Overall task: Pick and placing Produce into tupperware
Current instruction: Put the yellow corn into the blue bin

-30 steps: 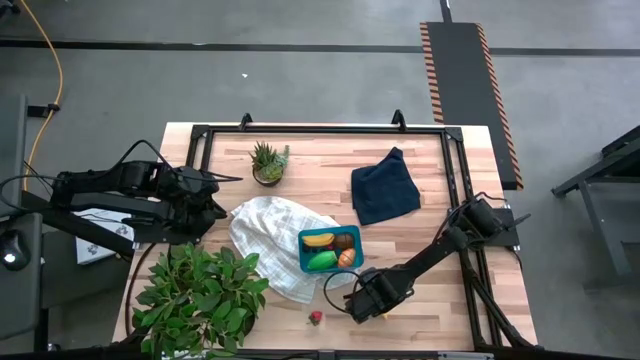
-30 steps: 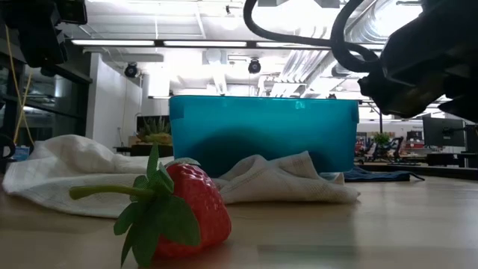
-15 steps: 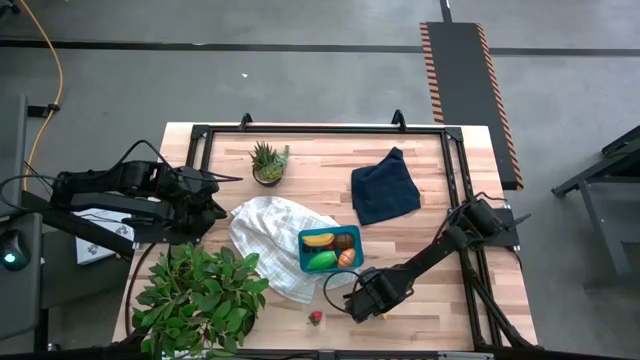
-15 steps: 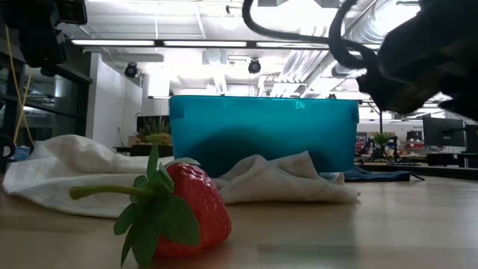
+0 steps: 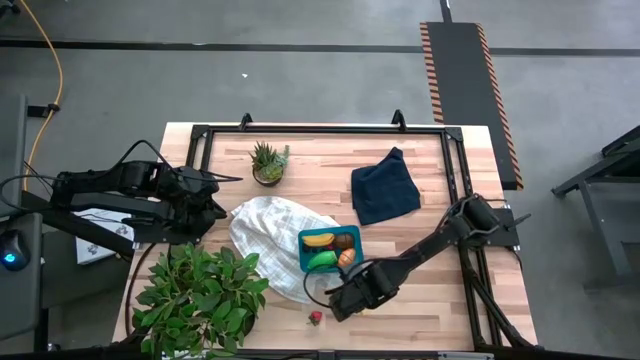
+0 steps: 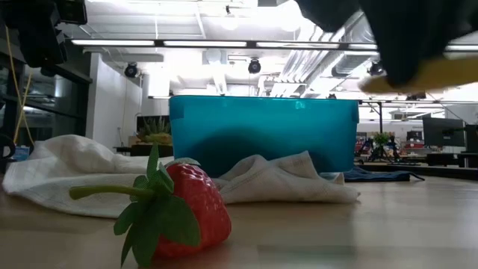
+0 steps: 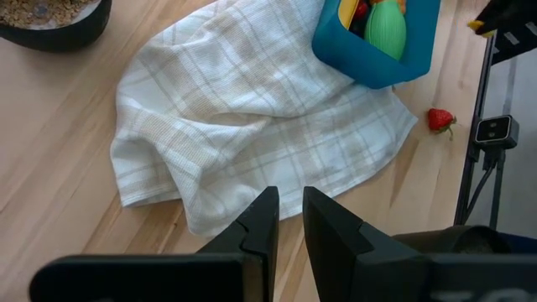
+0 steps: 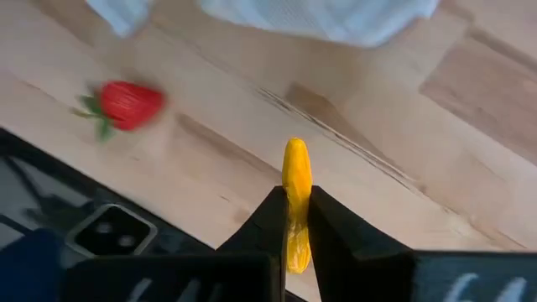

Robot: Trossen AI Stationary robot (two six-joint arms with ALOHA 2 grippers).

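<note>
Near the front edge of the wooden counter [image 5: 420, 300], the right hand [image 8: 295, 220] hovers with its fingers clamped on a slim yellow piece of produce [image 8: 295, 201], held above bare wood just right of the red strawberry [image 5: 316, 318]. Behind it, the teal tupperware [image 5: 304, 252] sits on a white checked cloth [image 5: 265, 240], already carrying a banana [image 5: 318, 240], a green fruit [image 5: 322, 260], a brown round piece [image 5: 345, 241] and an orange wedge [image 5: 346, 257]. At far left, the left hand [image 7: 284, 220] waits closed and empty beside the cloth, near a leafy plant [image 5: 200, 290]. A small succulent [image 5: 267, 163] and a navy cloth [image 5: 385, 188] lie farther back.
</note>
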